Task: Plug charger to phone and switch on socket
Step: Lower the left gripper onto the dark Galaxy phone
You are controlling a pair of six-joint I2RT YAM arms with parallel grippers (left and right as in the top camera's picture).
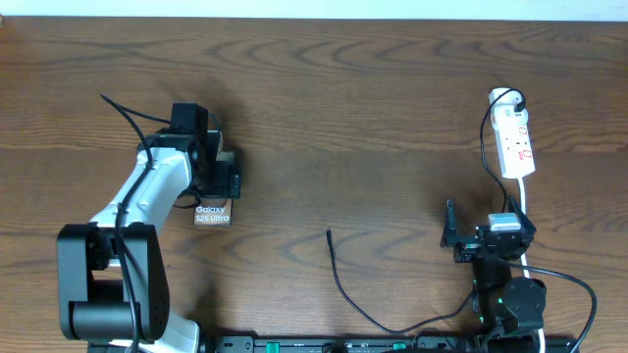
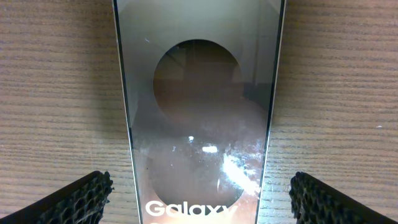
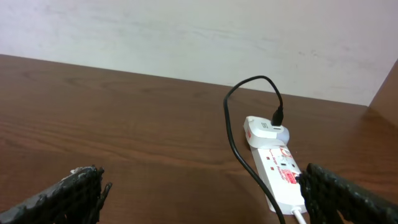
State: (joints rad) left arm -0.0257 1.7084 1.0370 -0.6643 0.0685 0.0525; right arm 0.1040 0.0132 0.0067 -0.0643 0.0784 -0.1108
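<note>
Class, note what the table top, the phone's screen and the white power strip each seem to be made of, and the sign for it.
Table top: wood or wood-look laminate, satin; fine grain lines. Phone screen: probably glass, glossy; it mirrors shapes and shows smudges. Power strip: likely moulded plastic, smooth white with red print.

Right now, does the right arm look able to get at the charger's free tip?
Probably yes. The charger tip lies on bare table left of the right gripper, whose jaws stand open; nothing lies between them.
</note>
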